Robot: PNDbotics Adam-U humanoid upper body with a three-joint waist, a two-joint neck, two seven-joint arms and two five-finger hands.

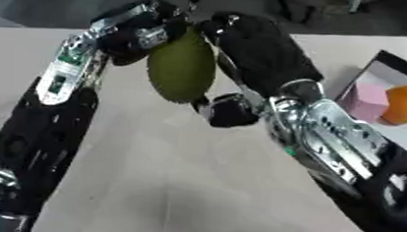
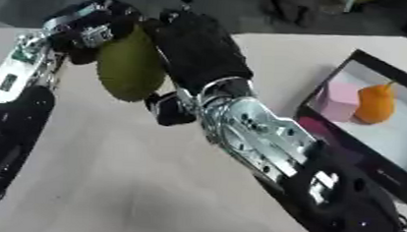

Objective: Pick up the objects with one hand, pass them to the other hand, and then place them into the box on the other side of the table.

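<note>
A dark green oval fruit [image 1: 181, 68] hangs above the table between my two hands. My left hand [image 1: 137, 34] comes in from the upper left, its fingers curled over the fruit's top and left side. My right hand [image 1: 265, 54] lies against the fruit's right side, its back facing me, with its thumb [image 1: 229, 111] hooked under the lower end. The far side of the fruit is hidden by both hands. The box [image 2: 327, 81] stands at the right, away from both hands.
In the box lie a pink block [image 2: 337, 101] and an orange fruit-shaped thing [image 2: 376, 103]. The beige table [image 1: 178, 186] stretches below my forearms. Dark clutter shows past the table's far edge.
</note>
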